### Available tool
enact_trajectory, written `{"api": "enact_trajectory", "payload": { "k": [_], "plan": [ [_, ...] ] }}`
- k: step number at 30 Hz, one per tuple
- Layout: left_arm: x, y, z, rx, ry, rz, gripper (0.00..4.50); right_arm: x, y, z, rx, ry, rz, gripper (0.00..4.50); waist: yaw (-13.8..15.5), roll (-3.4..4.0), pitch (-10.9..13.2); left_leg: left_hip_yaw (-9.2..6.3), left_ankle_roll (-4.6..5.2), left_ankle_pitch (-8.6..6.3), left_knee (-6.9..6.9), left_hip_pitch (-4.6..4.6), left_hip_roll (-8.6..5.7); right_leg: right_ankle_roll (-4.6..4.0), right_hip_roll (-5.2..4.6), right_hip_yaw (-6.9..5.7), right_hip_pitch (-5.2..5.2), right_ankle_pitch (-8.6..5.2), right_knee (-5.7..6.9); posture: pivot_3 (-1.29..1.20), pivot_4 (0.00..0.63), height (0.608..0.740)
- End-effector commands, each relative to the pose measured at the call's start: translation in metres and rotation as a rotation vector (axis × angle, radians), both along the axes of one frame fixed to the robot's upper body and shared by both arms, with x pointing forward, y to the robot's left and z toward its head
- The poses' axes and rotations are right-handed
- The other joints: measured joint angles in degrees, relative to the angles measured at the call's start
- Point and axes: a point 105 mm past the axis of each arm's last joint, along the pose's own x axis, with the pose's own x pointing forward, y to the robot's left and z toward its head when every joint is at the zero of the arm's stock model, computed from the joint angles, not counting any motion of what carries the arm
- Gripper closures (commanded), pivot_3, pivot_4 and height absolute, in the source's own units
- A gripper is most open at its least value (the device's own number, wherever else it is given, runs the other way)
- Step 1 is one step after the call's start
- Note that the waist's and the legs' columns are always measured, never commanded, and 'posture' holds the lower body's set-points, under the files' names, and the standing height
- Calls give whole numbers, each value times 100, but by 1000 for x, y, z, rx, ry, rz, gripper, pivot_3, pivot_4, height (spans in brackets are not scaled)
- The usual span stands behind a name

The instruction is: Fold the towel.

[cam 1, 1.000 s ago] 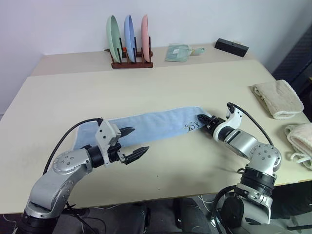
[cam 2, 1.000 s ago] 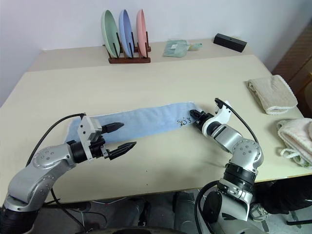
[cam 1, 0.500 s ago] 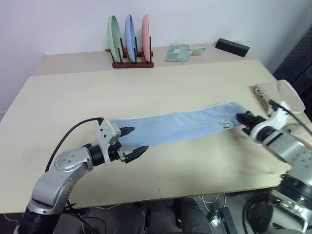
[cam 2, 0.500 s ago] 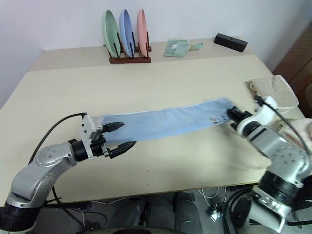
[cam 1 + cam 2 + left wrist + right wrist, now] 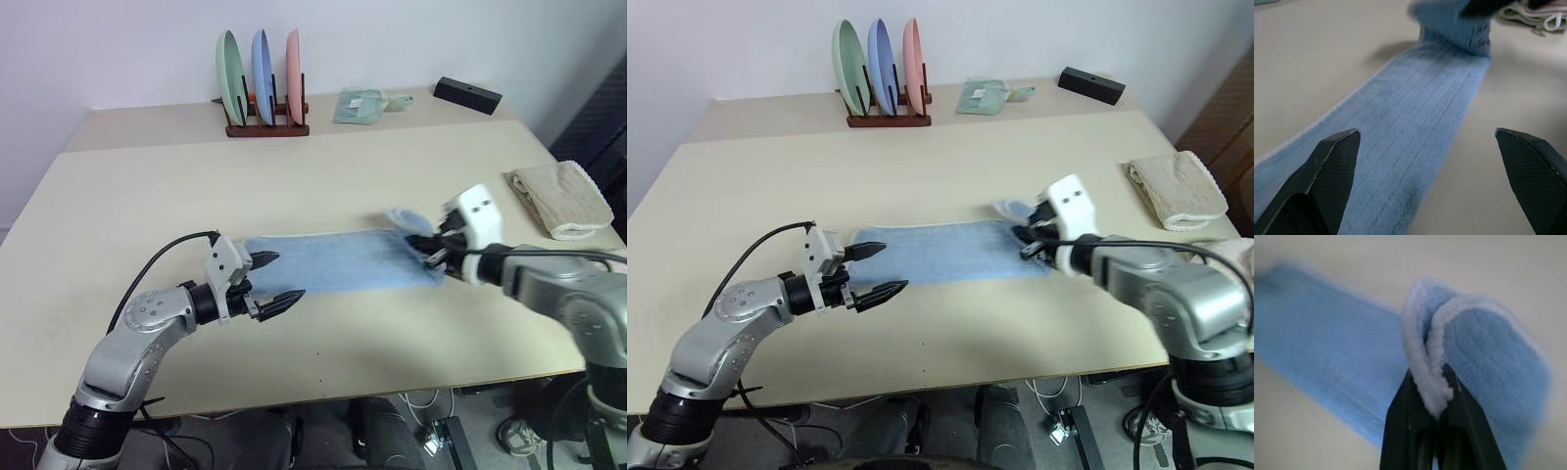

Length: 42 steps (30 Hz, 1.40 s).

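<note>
I'm pinching the right end of the light blue towel (image 5: 338, 262) in my right end effector (image 5: 423, 251), fingers clamped tight on its whitish hem, and that end is curling up and back over the rest of the cloth. The towel is lying flat on the beige tabletop (image 5: 323, 176) in front of me, its long axis running left to right, the raised end on my right and the flat end reaching toward my left end effector (image 5: 270, 279). My left end effector is hanging just above that flat end with its two black fingers spread wide, gripping nothing.

Along the far edge, one wooden rack (image 5: 265, 125) is holding three plates on edge: one green, one blue, one pink. One small mint-green dustpan-like tool (image 5: 359, 104) and one black box (image 5: 467, 95) are sitting beside it. Two cream folded towels are lying at the right edge.
</note>
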Motion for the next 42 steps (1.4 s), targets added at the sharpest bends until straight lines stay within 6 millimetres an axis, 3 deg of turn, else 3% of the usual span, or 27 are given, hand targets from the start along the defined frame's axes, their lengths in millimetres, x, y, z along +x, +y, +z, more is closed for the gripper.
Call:
{"api": "enact_trajectory", "payload": {
  "k": [1,9,12,17,21,24,28,29,33,36,39,40,42],
  "plan": [
    [-6,-1,11,-14,-55,16,0,1,30,-21,-41,-6,87,4484,-1,1,1,0,-1,0,-1,-4,0,0,0,1,-5,0,1,0,150,735],
    [-12,5,9,-10,-43,59,0,2,38,-26,-49,-9,130,4484,9,0,1,-3,1,-1,0,-11,-7,0,-3,1,-9,1,-6,0,150,735],
    [-10,9,8,-9,-39,81,0,-6,40,-17,-19,-25,193,3661,8,0,1,-3,1,-1,-1,-10,-5,0,-1,1,-10,1,-5,0,150,735],
    [-8,22,9,-11,-30,131,0,-23,33,12,4,-145,314,1206,21,0,2,-4,2,-1,-1,-12,-5,1,-1,-3,-9,0,-6,0,150,735],
    [-9,31,7,-10,-17,172,0,-27,18,38,71,-222,341,1206,13,-2,3,-4,3,-2,-1,-8,-6,2,-2,-6,-4,0,-8,0,150,735],
    [-11,35,3,-6,-7,192,0,-4,2,42,96,-239,215,2189,-11,-3,3,-4,3,-2,-3,-3,-2,2,1,-5,-3,0,-7,0,150,735],
    [-14,34,-3,-6,7,212,0,24,-3,27,82,-247,135,4260,3,-3,3,-2,2,-2,-4,-4,-2,1,0,-4,-4,1,-6,0,150,735],
    [-14,34,-3,-8,9,214,0,28,-2,24,86,-245,126,4476,4,-4,2,-1,1,-2,-4,-4,-2,1,0,-4,-5,1,-6,0,150,735],
    [-15,33,-2,-25,6,234,0,37,0,-29,-29,-187,147,4476,12,-5,1,-2,1,-1,-3,-5,-3,0,-1,-2,-4,1,-7,0,150,735],
    [-15,34,-1,-28,3,247,0,36,4,-41,-49,-182,180,4476,5,-4,2,-2,1,-1,-3,-7,-6,0,-3,-2,-7,1,-6,0,150,735],
    [-21,36,-2,-19,2,267,0,29,2,-67,-90,-135,200,4476,-9,-10,-4,-1,0,-1,-4,-2,-4,0,1,-1,-5,1,-5,0,150,735],
    [-23,36,-2,-18,3,272,0,28,2,-65,-92,-145,207,4476,-3,-9,-4,-2,0,-2,-4,-1,-3,0,2,0,-4,1,-5,0,150,735],
    [-28,36,-3,-23,11,285,0,34,2,-33,-21,-223,204,4243,2,-9,-4,-2,0,-2,-4,0,-3,0,2,1,-2,1,-5,0,150,735]
  ]
}}
